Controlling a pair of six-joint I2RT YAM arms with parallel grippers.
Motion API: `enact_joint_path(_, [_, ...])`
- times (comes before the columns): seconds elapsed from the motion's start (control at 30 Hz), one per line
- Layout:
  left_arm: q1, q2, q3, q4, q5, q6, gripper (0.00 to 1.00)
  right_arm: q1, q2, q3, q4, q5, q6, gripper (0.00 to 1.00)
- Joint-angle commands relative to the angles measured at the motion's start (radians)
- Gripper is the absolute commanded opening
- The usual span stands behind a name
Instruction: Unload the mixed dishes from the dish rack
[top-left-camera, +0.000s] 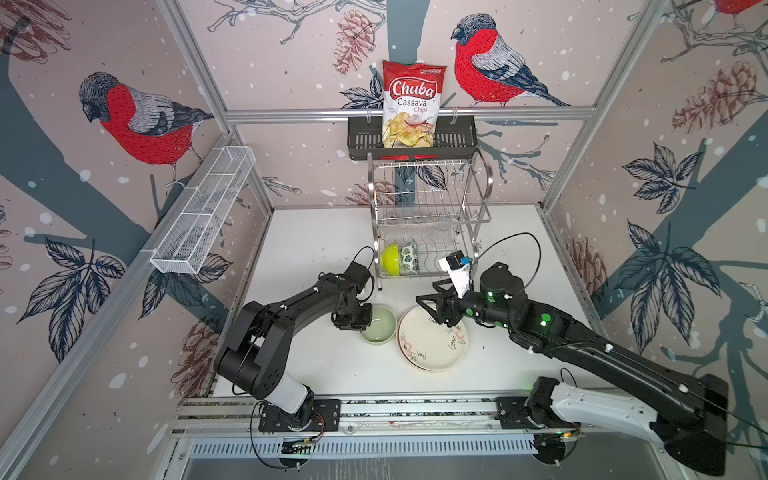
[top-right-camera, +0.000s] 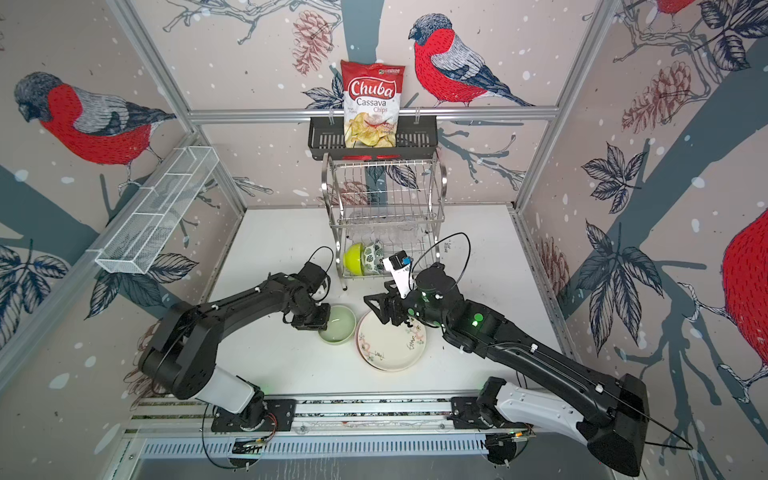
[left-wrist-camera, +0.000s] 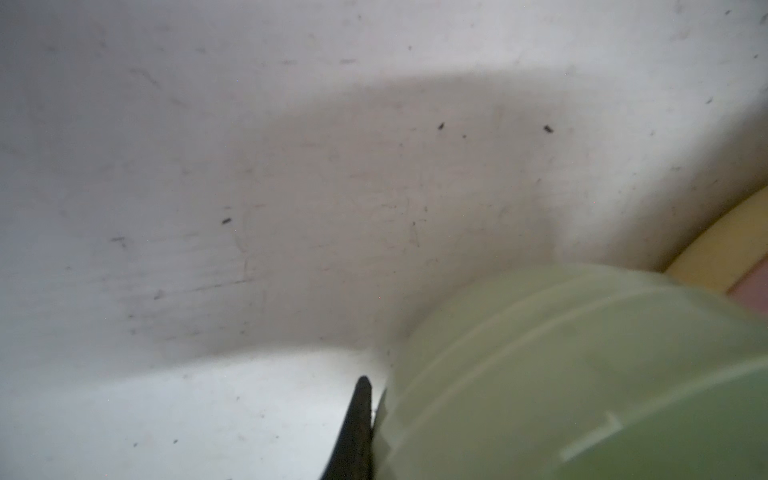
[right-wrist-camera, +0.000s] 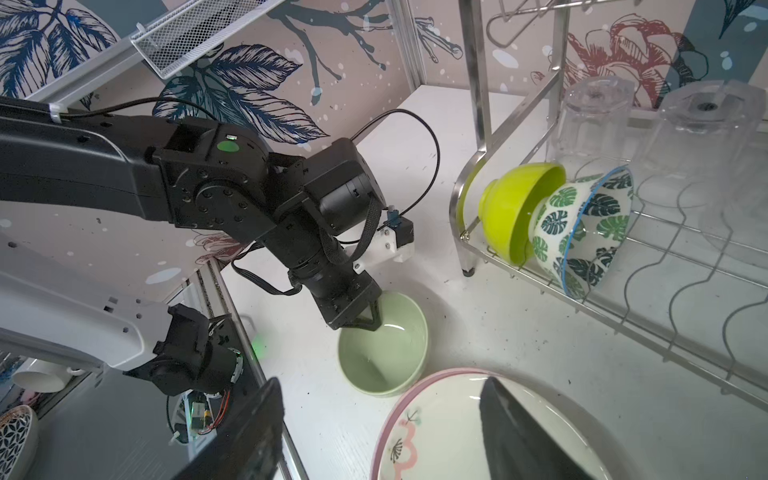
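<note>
Pinched shut with the left gripper (right-wrist-camera: 372, 322) on the left-hand rim of the round pale green bowl (top-left-camera: 380, 328), one black finger (left-wrist-camera: 357, 428) flat against the outer wall. Spread wide and gripping nothing: the right gripper (top-left-camera: 430, 300), over the far edge of the cream doodled plate (top-left-camera: 432, 345) topping a stack, with a pink rim (right-wrist-camera: 386, 419) beneath.

Bowl just beside that stack, rims too close to tell whether touching. Bare white tabletop (top-left-camera: 307, 249) left of the bowl and right of the plates. Only a narrow strip between these dishes and the front foot of the two-tier shiny steel wire dish rack (top-left-camera: 485, 195).

On its lower tier, left end: glossy lime bowl (top-left-camera: 390, 259) and white bowl with green leaves (top-left-camera: 410, 257), tipped on edge, leaning together. Beside them, upturned clear tumblers (right-wrist-camera: 590, 120) (right-wrist-camera: 702, 124), the second cut off at the frame edge, faint behind wires in both top views.

Part of the cream plate covered by the right fingers (right-wrist-camera: 523, 428). Left wrist view blurred.
</note>
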Motion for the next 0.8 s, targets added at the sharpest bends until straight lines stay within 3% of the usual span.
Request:
enact_joint_path(0.0, [0.002, 0.010, 0.004, 0.024, 0.012, -0.015, 0.00, -0.013, -0.013, -0.010, 0.027, 0.003, 0.013, 0.75])
enact_joint_path(0.77, [-0.043, 0.034, 0.029, 0.053, 0.031, -0.039, 0.02, -0.038, 0.047, -0.016, 0.060, -0.012, 0.046, 0.77])
